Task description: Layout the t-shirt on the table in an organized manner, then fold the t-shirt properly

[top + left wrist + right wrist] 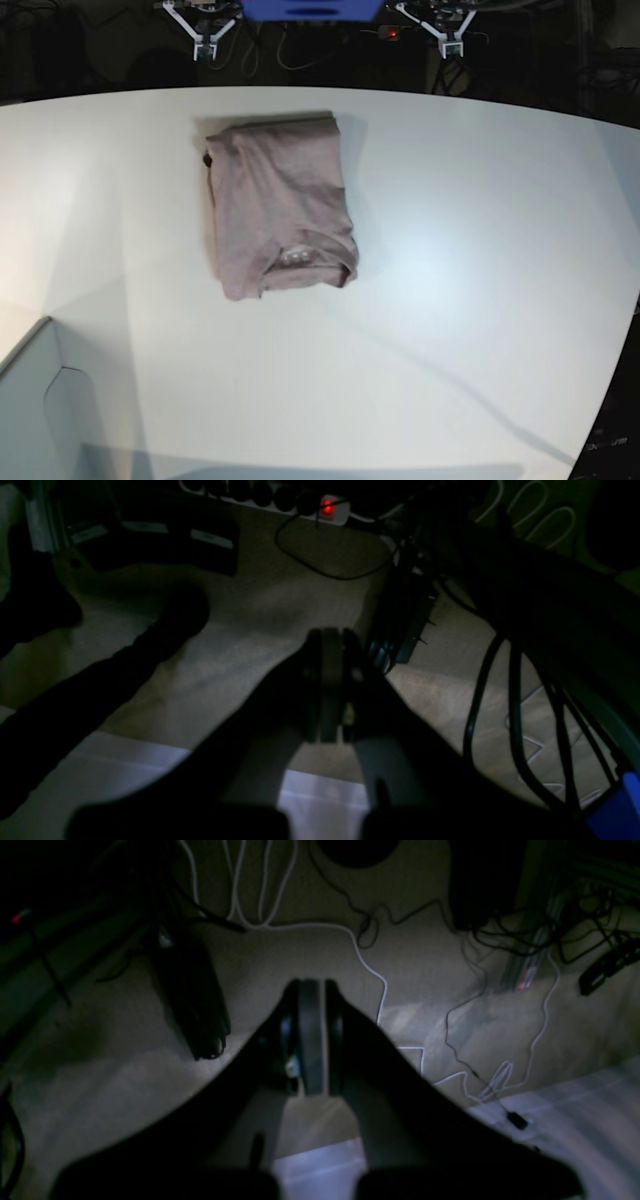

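Mauve-grey cotton t-shirt (pixel 280 205), one item, folded into a compact upright rectangle. It lies flat on the white worktop (pixel 480 250), toward the far edge and left of centre in the base view. Collar end faces the near side, with a darker inner neckband and a small pale label showing. Edges fairly even; light creases across the top layer. Left gripper (pixel 330 685) and right gripper (pixel 312 1037): jaws pressed together, holding nothing, hanging over a dim carpeted floor (pixel 240 630) strewn with cables (pixel 380 985).
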`<action>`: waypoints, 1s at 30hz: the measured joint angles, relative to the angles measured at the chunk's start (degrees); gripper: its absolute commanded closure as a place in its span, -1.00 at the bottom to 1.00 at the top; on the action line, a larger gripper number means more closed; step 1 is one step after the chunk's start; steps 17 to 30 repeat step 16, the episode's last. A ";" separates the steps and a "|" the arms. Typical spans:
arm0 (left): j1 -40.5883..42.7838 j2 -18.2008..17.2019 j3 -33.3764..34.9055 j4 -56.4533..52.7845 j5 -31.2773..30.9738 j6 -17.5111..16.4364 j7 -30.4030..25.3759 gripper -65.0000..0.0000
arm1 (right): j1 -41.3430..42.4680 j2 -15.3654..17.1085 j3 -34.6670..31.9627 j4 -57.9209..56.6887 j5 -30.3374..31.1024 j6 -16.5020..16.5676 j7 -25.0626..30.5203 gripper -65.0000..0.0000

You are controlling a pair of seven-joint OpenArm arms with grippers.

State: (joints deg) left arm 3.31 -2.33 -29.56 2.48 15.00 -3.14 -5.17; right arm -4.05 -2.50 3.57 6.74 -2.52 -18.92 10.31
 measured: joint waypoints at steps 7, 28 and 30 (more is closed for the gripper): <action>0.66 0.42 -0.20 0.13 0.00 0.00 0.04 1.00 | -0.79 2.84 0.09 -0.04 0.02 0.00 -0.87 1.00; 0.63 0.11 0.04 0.20 0.00 -0.02 0.00 1.00 | -0.72 1.64 0.00 -0.04 0.00 0.00 -0.87 1.00; 0.63 0.11 0.04 0.20 0.00 -0.02 0.00 1.00 | -0.72 1.64 0.00 -0.04 0.00 0.00 -0.87 1.00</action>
